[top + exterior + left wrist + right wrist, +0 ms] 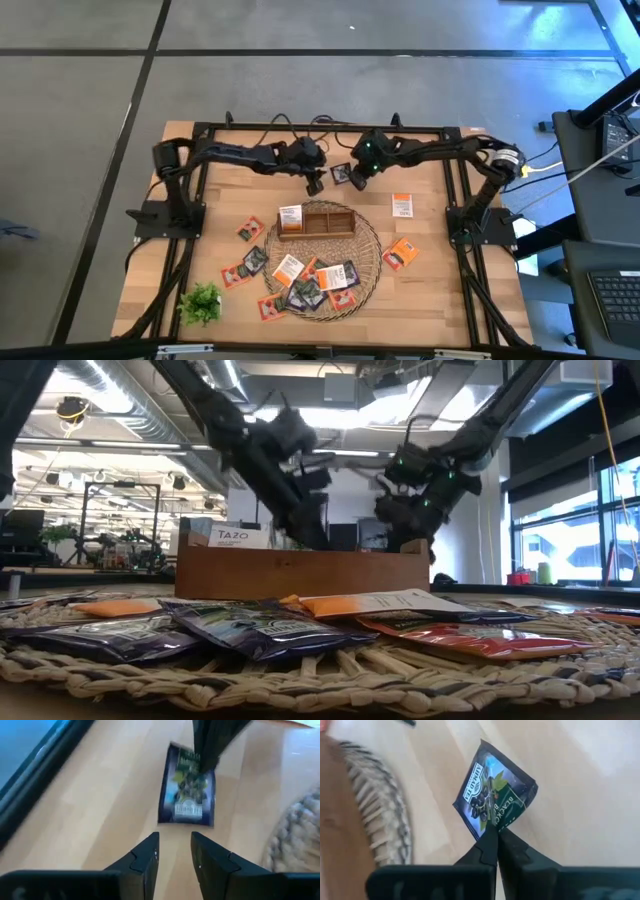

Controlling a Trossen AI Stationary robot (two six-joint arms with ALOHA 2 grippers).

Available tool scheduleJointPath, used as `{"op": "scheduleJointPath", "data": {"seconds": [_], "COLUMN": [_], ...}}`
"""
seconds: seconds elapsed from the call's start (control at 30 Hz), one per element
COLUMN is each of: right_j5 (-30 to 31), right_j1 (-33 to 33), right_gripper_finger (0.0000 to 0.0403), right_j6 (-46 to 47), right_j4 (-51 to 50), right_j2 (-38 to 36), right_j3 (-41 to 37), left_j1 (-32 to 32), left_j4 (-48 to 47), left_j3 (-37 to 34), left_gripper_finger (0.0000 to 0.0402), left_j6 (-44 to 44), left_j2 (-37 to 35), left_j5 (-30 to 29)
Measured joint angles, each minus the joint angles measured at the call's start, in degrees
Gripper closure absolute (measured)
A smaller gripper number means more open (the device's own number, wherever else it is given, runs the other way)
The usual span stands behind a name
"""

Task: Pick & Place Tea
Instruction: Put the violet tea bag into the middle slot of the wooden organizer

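Observation:
A dark tea sachet [492,790] is between the fingers of my right gripper [496,837], which is shut on it over the bare table behind the wooden tray [318,232]. In the high view this sachet [341,173] lies between both grippers. My left gripper [175,847] hovers open just beside it, with nothing between its fingers. A white-and-orange sachet [290,217] stands in the tray's left compartment. Several more sachets [337,275] lie on the round wicker mat [370,255]. My right gripper pinches the dark sachet's edge near one corner [495,819] between its two fingertips. The fingers slant down from the table's right. The sachet sticks out ahead of them, tilted; I cannot tell whether its far end rests on the table.
Loose sachets lie on the wood at the right [402,205] [400,253] and at the left [250,231] [236,273]. A green plant sprig [200,302] sits at the near left. The black frame [320,127] borders the table's far side.

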Motion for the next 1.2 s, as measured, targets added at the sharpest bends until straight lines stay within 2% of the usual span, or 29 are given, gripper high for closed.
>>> {"op": "scheduleJointPath", "data": {"seconds": [0.1, 0.2, 0.33, 0.5, 0.63, 0.83, 1.07, 1.2], "right_j5": [0.7, 4.1, 7.1, 11.4, 15.5, 20.7, 21.1, 20.8], "right_j1": [0.7, 2.9, 7.7, 15.7, 21.9, 28.3, 29.5, 29.9], "right_gripper_finger": [0.0395, 0.0398, 0.0395, 0.0393, 0.0392, 0.0392, 0.0391, 0.0391], "right_j6": [-6.8, -12.8, -18.3, -19.3, -20.7, -22.3, -23.5, -25.0], "right_j4": [-8.3, -17.4, -26.4, -33.0, -35.3, -37.4, -49.5, -53.1], "right_j2": [-3.4, -6.2, -7.6, -6.6, -5.6, -0.1, 9.6, 14.4], "right_j3": [3.7, 8.6, 15.3, 22.4, 25.8, 32.1, 45.0, 50.9], "left_j1": [0.2, 0.5, 0.8, 0.8, 0.8, 0.7, 0.7, 0.7], "left_j4": [-3.6, -9.6, -17.6, -27.5, -33.2, -37.0, -39.2, -39.1], "left_j3": [0.0, 0.0, 0.1, 0.1, 0.1, 0.1, 0.1, 0.1], "left_gripper_finger": [0.0296, 0.0297, 0.0294, 0.0293, 0.0296, 0.0295, 0.0294, 0.0297], "left_j6": [4.2, 6.7, 4.1, 1.5, -1.9, -3.7, -4.8, -4.9], "left_j2": [-5.3, -9.6, -14.2, -18.1, -19.7, -20.2, -20.2, -20.2], "left_j5": [-1.4, -4.5, -8.1, -13.9, -14.6, -14.3, -14.1, -14.0]}}
